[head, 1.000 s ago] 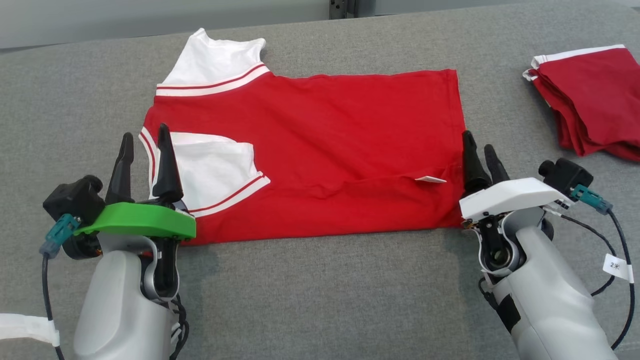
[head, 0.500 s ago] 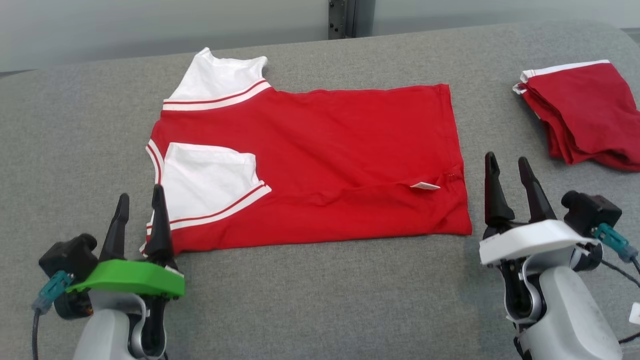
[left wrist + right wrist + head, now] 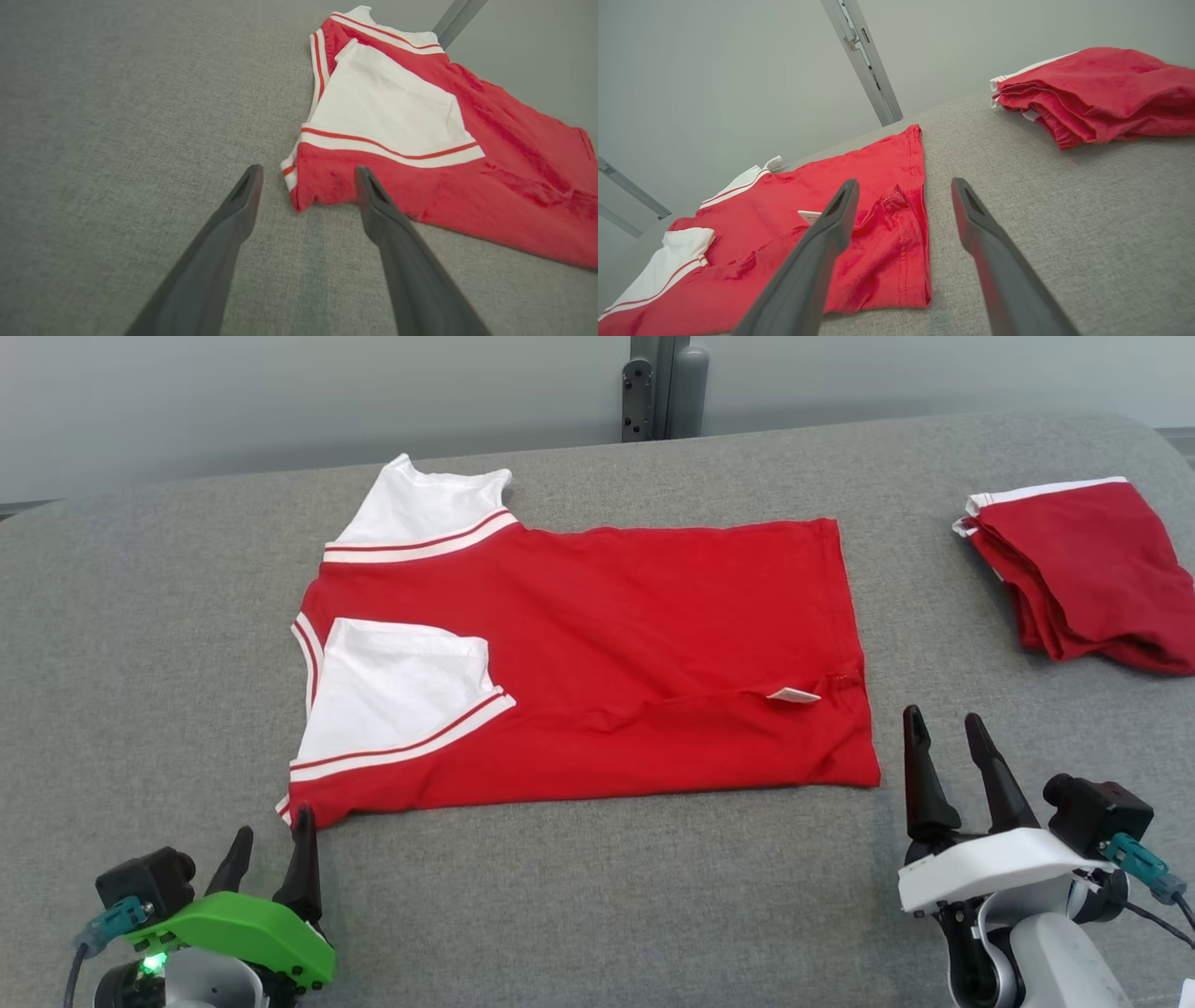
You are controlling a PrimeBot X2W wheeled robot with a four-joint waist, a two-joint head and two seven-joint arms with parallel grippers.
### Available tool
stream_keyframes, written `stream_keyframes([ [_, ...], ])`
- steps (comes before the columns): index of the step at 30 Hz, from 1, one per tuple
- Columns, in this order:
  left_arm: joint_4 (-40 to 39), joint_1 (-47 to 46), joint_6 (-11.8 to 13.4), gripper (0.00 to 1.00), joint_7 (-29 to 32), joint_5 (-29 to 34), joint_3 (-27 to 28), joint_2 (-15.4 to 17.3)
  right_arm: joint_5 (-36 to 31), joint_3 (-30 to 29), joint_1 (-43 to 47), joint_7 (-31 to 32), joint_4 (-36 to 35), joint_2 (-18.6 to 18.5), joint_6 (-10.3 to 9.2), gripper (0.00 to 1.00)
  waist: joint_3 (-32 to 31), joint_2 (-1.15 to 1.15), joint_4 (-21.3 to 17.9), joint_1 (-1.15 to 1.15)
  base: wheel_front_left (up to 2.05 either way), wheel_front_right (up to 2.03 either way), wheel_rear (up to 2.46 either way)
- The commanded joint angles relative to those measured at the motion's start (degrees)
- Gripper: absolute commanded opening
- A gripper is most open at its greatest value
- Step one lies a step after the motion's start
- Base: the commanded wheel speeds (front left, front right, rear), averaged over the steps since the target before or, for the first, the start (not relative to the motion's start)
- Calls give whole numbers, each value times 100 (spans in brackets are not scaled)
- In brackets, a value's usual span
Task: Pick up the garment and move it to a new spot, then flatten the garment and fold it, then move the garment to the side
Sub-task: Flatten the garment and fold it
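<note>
A red jersey garment with white, red-striped sleeves (image 3: 607,644) is lying flat at the middle of the grey fabric-covered worktop (image 3: 597,896). The green-shelled left gripper (image 3: 274,821) and the white-shelled right gripper (image 3: 941,715) are hovering by its near corners — jaws gaping wide, holding nothing. A folded red cloth pile (image 3: 1092,579) is sitting at the right edge.

Grey woven cloth over a table (image 3: 597,896), rounded at the far right corner. Spread flat on it, just ahead of the left gripper (image 3: 274,821) and ahead-left of the right gripper (image 3: 941,714): a red shirt (image 3: 653,644), one white, red-striped sleeve (image 3: 392,695) folded in over the body, a small white tag (image 3: 794,694) near the hem. Farther off, ahead and right of the right gripper, well apart from the shirt: a folded pile of red clothes (image 3: 1092,579).
</note>
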Motion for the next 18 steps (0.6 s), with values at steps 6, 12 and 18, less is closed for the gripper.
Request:
stream_keyframes([
  [6,599,-394,168,100,36,-32,4,-7,25,140,-108,-16,3,-17,2,100,90,0,-124,0,0,0,0],
  [12,1221,-688,187,100,45,11,-35,24,7,200,-135,-17,71,-17,2,100,166,0,-233,0,0,0,0],
  [18,1562,-848,125,0,-42,31,-131,-37,-151,168,-137,103,276,-13,2,100,186,0,-232,0,0,0,0],
])
